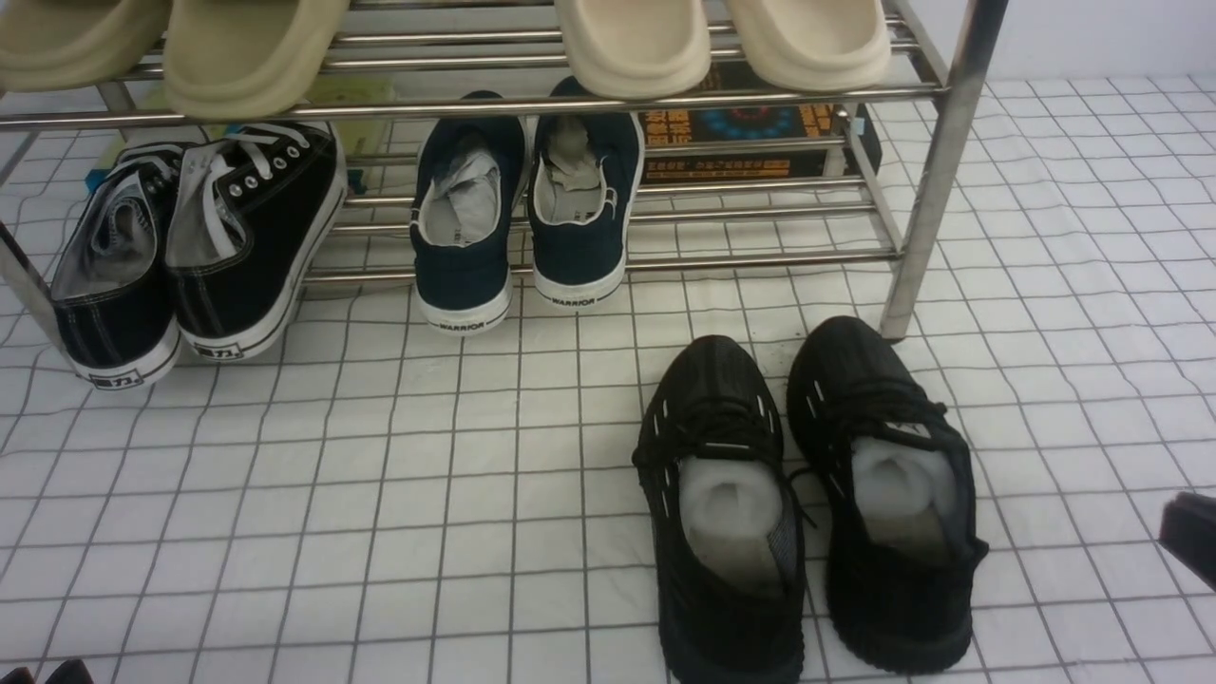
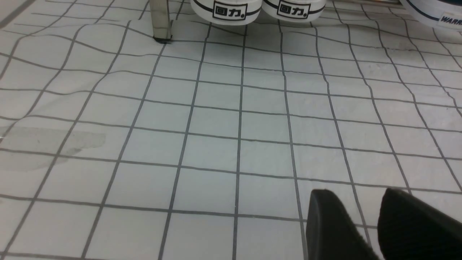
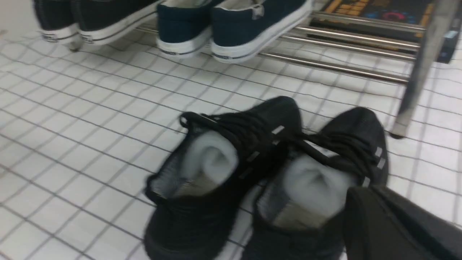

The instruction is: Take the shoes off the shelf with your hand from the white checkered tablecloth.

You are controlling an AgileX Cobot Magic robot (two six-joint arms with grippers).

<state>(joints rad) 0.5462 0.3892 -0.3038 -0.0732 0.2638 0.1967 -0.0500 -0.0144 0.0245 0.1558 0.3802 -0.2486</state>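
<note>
The shoes, two all-black knit sneakers with white paper stuffing, stand side by side on the white checkered tablecloth (image 1: 380, 494), toes toward the shelf (image 1: 936, 171). In the front view the left shoe (image 1: 717, 513) and the right shoe (image 1: 883, 494) sit just in front of the shelf's right post. My right gripper (image 1: 1192, 537) shows at the right edge, apart from the right shoe's heel. In the blurred right wrist view its fingers (image 3: 371, 195) lie together, shut on nothing, beside that shoe (image 3: 325, 180). My left gripper (image 2: 364, 202) hangs over bare cloth, slightly open and empty.
On the lower tier stand black canvas sneakers with white laces (image 1: 190, 247) at the left and navy WARRIOR sneakers (image 1: 522, 209) in the middle. Beige slippers (image 1: 632, 43) fill the upper tier. A dark printed box (image 1: 750, 133) lies behind the tubes.
</note>
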